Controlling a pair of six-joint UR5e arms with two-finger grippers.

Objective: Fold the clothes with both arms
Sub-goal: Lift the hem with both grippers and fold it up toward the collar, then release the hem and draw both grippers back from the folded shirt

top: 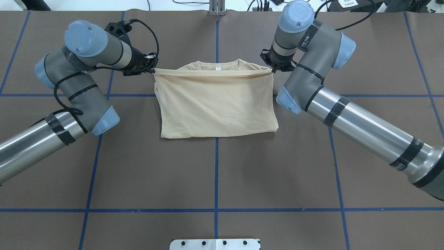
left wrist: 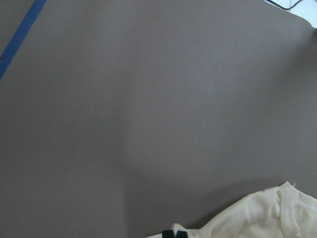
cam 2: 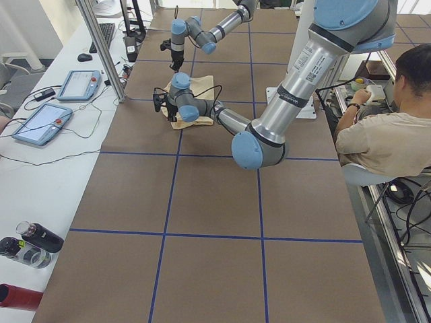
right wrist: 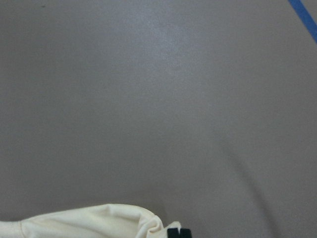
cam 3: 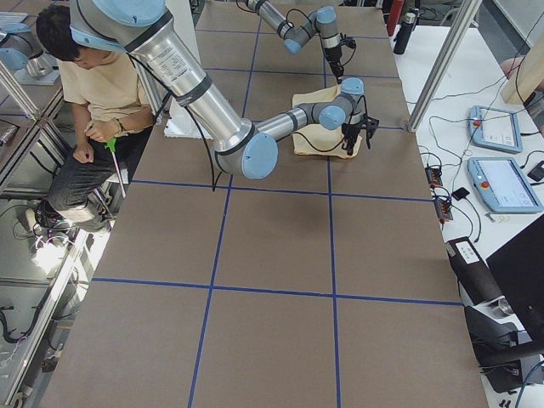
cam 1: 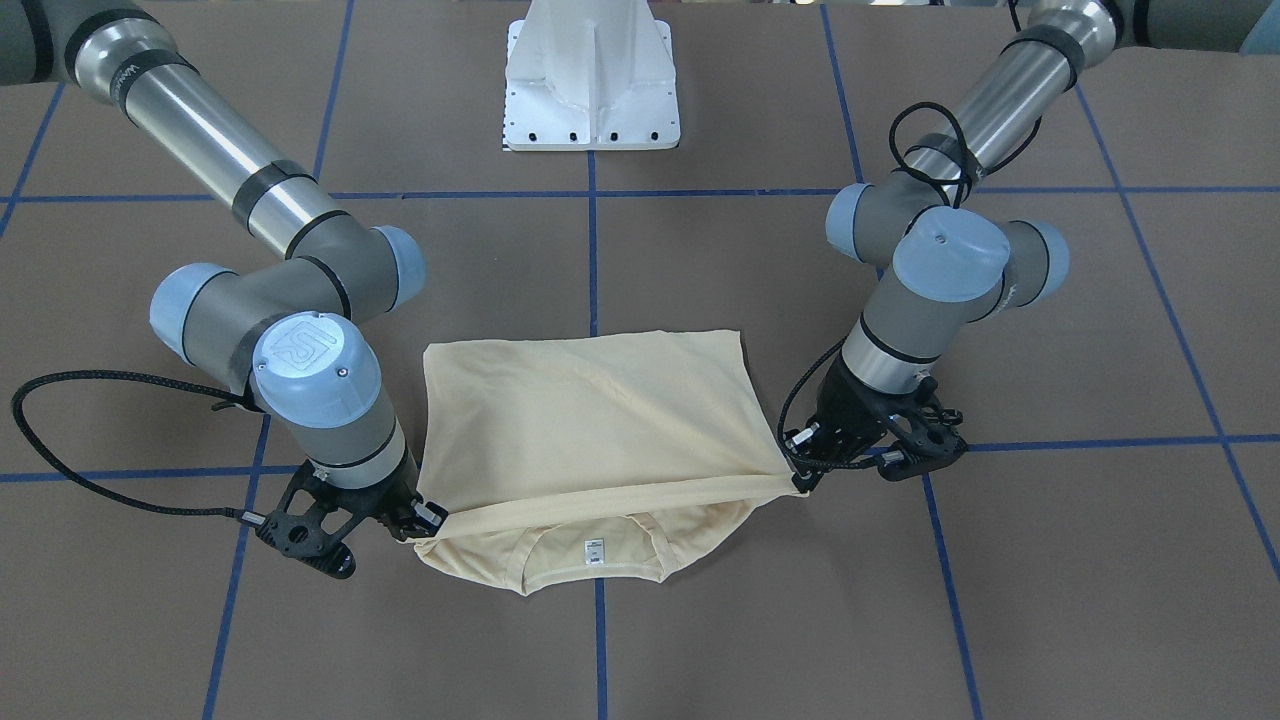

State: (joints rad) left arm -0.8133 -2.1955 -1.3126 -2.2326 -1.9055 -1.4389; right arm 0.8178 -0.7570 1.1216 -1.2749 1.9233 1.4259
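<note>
The clothes (top: 215,100), a pale cream-yellow shirt, lie folded in half on the brown table, with the ribbed collar and its white label (cam 1: 592,547) showing under the folded-over edge. That edge is stretched taut between both grippers. My left gripper (top: 152,69) is shut on its corner at the shirt's left in the overhead view. My right gripper (top: 272,69) is shut on the opposite corner. In the front view the left gripper (cam 1: 800,480) is at right and the right gripper (cam 1: 425,520) at left. Each wrist view shows cream fabric (left wrist: 257,218) (right wrist: 84,220) beside dark fingertips.
The white pedestal base (cam 1: 592,80) stands behind the shirt. Blue tape lines (top: 216,173) grid the brown table. A seated person (cam 2: 384,128) is beside the table. Tablets (cam 2: 40,121) and bottles (cam 2: 30,245) lie on the white side bench.
</note>
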